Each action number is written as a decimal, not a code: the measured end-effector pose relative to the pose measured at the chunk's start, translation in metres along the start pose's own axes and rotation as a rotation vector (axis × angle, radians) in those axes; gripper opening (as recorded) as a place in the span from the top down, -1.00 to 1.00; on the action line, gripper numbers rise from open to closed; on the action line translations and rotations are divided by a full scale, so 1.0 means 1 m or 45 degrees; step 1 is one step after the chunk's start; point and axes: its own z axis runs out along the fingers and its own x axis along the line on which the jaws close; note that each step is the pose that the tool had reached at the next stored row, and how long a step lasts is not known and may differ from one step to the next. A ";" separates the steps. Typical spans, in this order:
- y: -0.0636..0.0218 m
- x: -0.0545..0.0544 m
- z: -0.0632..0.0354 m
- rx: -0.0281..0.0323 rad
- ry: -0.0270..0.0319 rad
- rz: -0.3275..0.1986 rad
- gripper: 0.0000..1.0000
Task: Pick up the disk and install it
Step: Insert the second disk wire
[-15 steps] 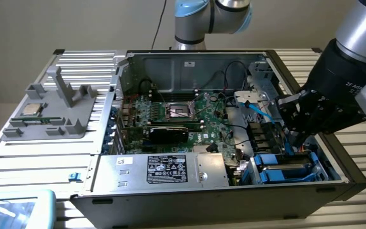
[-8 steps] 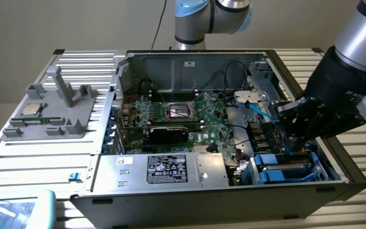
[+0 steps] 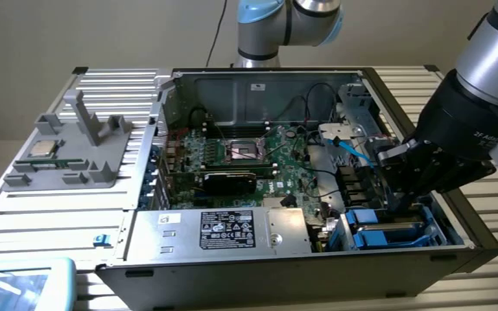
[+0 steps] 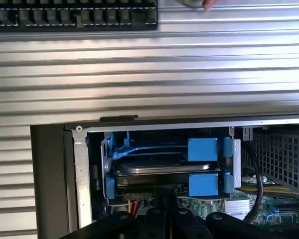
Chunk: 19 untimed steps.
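Blue-railed disk [image 4: 162,168] on edge in bay [image 4: 97,164]

"2F" in white on the black gripper body [image 3: 456,139], black label on silver box [image 3: 225,228] unreadable

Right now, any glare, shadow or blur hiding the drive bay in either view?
Exterior view: the gripper and its dark wrist stand in front of the drive bay, and the bay interior sits in shade. Wrist view: bright glare bands on the ribbed metal table; the disk in its blue bracket is dim but readable; the gripper body at the frame edge is dark and blurred.
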 end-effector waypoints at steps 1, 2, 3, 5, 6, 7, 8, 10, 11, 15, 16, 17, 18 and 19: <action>0.0003 0.000 0.0003 -0.0002 -0.0017 -0.005 0.79; 0.0008 0.001 0.0005 0.0002 -0.0028 -0.008 0.79; 0.0010 0.001 0.0008 0.0018 -0.0032 -0.009 0.79; 0.0014 0.001 0.0014 0.0075 -0.0048 -0.011 0.79; 0.0017 0.002 0.0016 0.0104 -0.0058 -0.012 0.79; 0.0019 0.002 0.0018 0.0124 -0.0075 -0.012 0.79; 0.0020 0.002 0.0023 0.0139 -0.0106 -0.013 0.79; 0.0024 0.002 0.0036 0.0173 -0.0147 -0.013 0.79; 0.0026 0.002 0.0043 0.0190 -0.0163 -0.013 0.79; 0.0027 0.003 0.0052 0.0228 -0.0171 -0.015 0.79; 0.0027 0.003 0.0055 0.0235 -0.0171 -0.016 0.79; 0.0028 0.003 0.0057 0.0241 -0.0171 -0.016 0.79; 0.0028 0.003 0.0061 0.0246 -0.0172 -0.017 0.79; 0.0028 0.003 0.0064 0.0251 -0.0173 -0.017 0.79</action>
